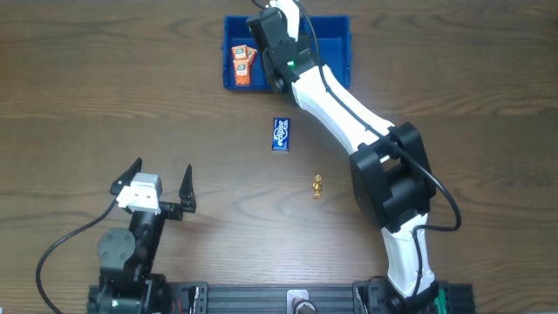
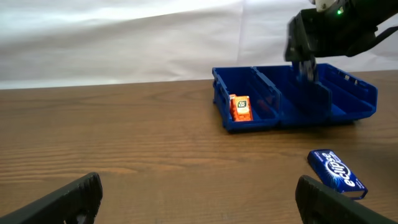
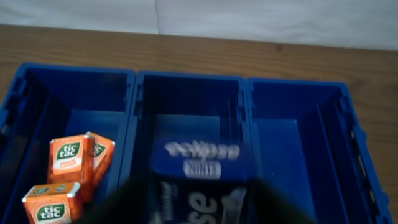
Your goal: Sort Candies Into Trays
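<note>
The right hand was opening around a blue packet, over the middle compartment of the blue tray. Orange boxes lay in the adjoining end compartment. The left hand stood spread wide above the counter, well apart from a second blue packet and a gold-wrapped candy.

The top view looks straight down on the tabletop; the left wrist view sits low, facing the blue tray from afar; the right wrist view hovers close above that shared tray
</note>
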Tool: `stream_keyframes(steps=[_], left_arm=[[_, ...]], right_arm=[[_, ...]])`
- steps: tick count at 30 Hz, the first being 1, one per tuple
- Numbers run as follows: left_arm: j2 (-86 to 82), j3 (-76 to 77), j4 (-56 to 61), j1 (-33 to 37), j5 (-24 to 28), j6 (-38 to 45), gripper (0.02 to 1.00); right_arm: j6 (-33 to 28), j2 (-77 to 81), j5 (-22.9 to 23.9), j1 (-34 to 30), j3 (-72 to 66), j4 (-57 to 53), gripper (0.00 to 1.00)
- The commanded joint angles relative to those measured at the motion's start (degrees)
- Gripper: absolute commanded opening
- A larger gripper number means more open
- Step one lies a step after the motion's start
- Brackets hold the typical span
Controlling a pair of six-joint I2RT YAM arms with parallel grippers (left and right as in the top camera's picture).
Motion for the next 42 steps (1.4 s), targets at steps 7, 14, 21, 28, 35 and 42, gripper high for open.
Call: stream_keyframes(steps=[7, 14, 21, 28, 35, 42], left_arm=[[-0.37, -1.03, -2.03, 0.09, 1.07, 0.61, 0.998], [-0.37, -1.03, -2.03, 0.09, 1.07, 0.61, 0.998], [-0.37, -1.03, -2.03, 0.09, 1.07, 0.61, 0.998], [-0.37, -1.03, -2.03, 0.09, 1.07, 0.61, 0.998], [-0.37, -1.03, -2.03, 0.09, 1.07, 0.61, 0.998], [-0.37, -1.03, -2.03, 0.09, 1.07, 0.61, 0.998]], right_arm=[[-0.37, -1.31, -1.29, -0.24, 11.04, -9.81, 0.998], [4.50, -8.61, -10.19, 2.27, 12.79, -27.30, 0.998], [12.09, -8.55, -17.84, 5.14, 5.11, -39.28, 0.998], [15.98, -7.34, -22.23, 5.42, -11.47, -28.85, 0.998], [16.02, -2.19, -22.64, 5.92, -12.92, -27.08, 1.000], [17.70, -0.39, -22.58, 6.49, -12.92, -26.01, 0.864]])
